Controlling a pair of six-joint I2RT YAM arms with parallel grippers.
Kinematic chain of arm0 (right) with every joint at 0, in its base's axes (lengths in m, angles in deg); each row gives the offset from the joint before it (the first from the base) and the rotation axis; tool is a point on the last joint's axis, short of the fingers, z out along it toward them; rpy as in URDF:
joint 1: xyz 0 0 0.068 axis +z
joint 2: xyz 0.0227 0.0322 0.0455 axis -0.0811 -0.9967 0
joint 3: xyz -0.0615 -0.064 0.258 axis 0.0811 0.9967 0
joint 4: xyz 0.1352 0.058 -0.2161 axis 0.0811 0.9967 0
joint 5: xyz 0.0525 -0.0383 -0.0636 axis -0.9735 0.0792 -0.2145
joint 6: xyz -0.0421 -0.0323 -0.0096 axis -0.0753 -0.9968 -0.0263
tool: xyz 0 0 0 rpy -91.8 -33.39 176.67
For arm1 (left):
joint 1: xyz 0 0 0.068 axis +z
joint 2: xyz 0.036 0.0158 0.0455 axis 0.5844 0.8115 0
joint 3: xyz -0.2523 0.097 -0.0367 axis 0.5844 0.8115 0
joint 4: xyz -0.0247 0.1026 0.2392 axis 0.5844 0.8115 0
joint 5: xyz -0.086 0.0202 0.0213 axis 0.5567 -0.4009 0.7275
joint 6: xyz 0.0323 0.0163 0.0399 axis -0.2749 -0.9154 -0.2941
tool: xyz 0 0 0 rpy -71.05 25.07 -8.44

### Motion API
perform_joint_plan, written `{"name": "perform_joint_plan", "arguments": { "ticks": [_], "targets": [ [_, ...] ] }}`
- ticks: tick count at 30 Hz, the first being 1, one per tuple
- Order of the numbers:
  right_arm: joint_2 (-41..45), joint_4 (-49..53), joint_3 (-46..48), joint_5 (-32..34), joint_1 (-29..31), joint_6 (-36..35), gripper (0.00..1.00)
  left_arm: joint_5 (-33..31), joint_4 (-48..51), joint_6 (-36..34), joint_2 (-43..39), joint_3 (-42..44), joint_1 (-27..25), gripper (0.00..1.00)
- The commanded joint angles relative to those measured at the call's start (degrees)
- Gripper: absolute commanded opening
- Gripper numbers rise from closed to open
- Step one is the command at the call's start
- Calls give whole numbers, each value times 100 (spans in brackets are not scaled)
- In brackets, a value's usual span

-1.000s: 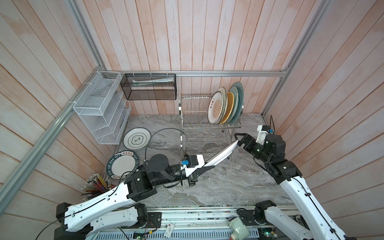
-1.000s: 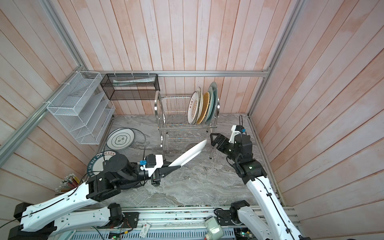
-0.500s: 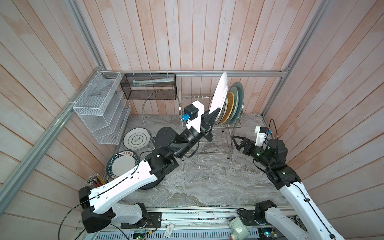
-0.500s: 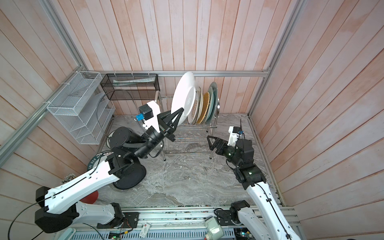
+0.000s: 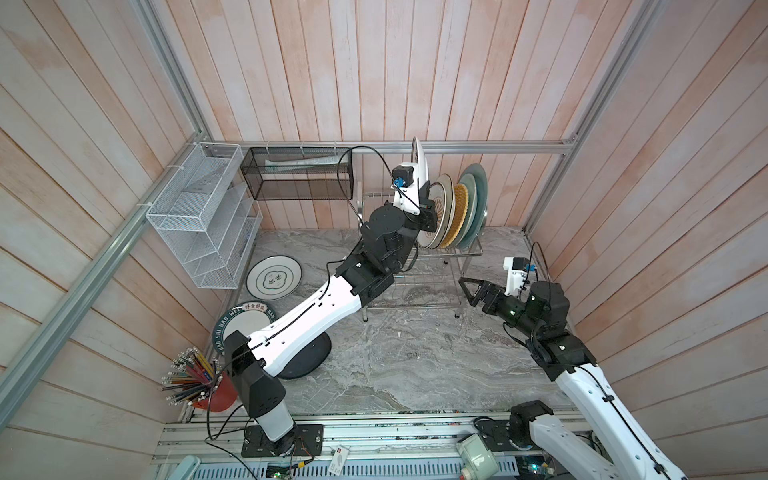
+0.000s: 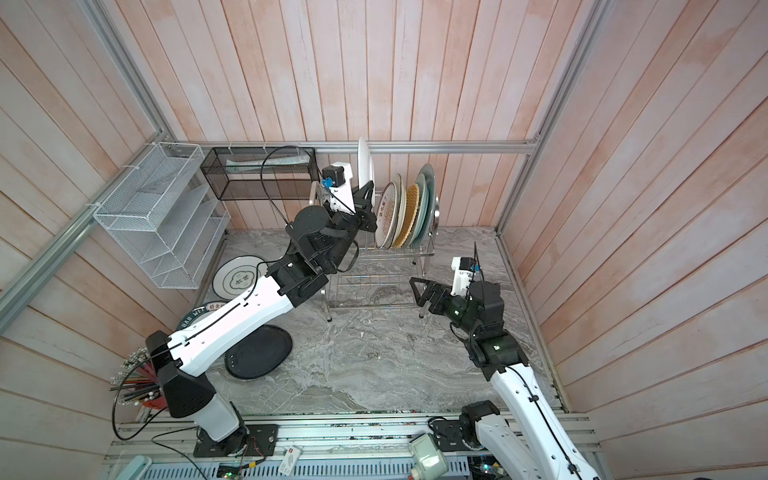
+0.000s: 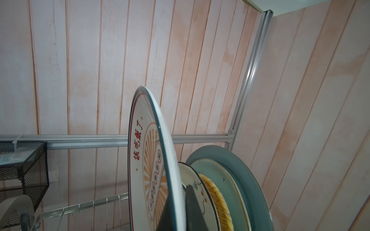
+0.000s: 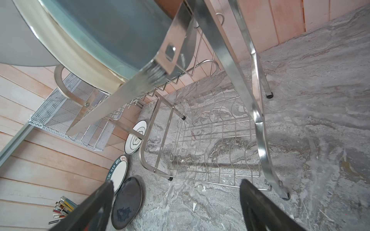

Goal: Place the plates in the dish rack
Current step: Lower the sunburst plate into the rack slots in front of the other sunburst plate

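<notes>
In both top views a white plate point(image 5: 419, 160) is held upright by the clenched left pincer point(image 5: 429, 208) over the dish rack point(image 5: 469, 250), beside the racked plates point(image 5: 457, 208), while the right pincer point(image 5: 471, 291) is spread open near the lower tier.

Robot test cell dressed as a kitchen corner, not a real home. Evidence:
- Wood-look plank walls point(image 5: 316, 75) are panels on 3 sides, held by a bare aluminium frame point(image 5: 478, 146).
- Marble-look counter point(image 5: 415, 365) ends at the near edge in a slotted metal rail point(image 5: 395, 432) w/ two robot arms point(image 5: 316, 316) bolted on.
- Cable duct point(image 5: 415, 473), lit circuit board point(image 5: 276, 471) and grey box point(image 5: 478, 460) sit along that rail.
- Kitchen props: steel dish rack point(image 5: 469, 253) at the far wall w/ plates point(image 5: 473, 199) standing in its top tier. Loose plates point(image 5: 274, 277) lie flat at left.
- White mesh organiser point(image 5: 199, 224) + black mesh basket point(image 5: 299, 178) are zip-tied to the frame.
- Cup of pencils point(image 5: 195, 378) near left, more office than kitchen.
</notes>
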Motion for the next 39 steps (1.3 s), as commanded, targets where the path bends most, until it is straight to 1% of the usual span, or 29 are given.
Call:
{"name": "perform_joint_plan", "arguments": {
  "ticks": [1, 6, 11, 17, 29, 33, 39],
  "targets": [
    [-19, -156, 36, -161, 24, -132, 98, -98, 343, 468, 183, -426, 106, 0],
    [-21, -214, 107, -163, 24, -149, 98, 20, 557, 727, 361, -456, 208, 0],
    [-75, -223, 121, -170, 24, -177, 98, 114, 628, 823, 471, -402, 265, 0],
    [-72, -216, 146, -159, 23, -179, 98, 75, 654, 893, 533, -248, 305, 0],
    [-22, -156, 177, -117, 24, -160, 98, 116, 764, 807, 760, -213, 322, 0],
    [-23, -144, 186, -117, 24, -159, 98, 5, 881, 811, 832, -221, 323, 0],
    [-21, -142, 186, -114, 24, -151, 98, 5, 991, 718, 948, -265, 305, 0]
  ]
}}
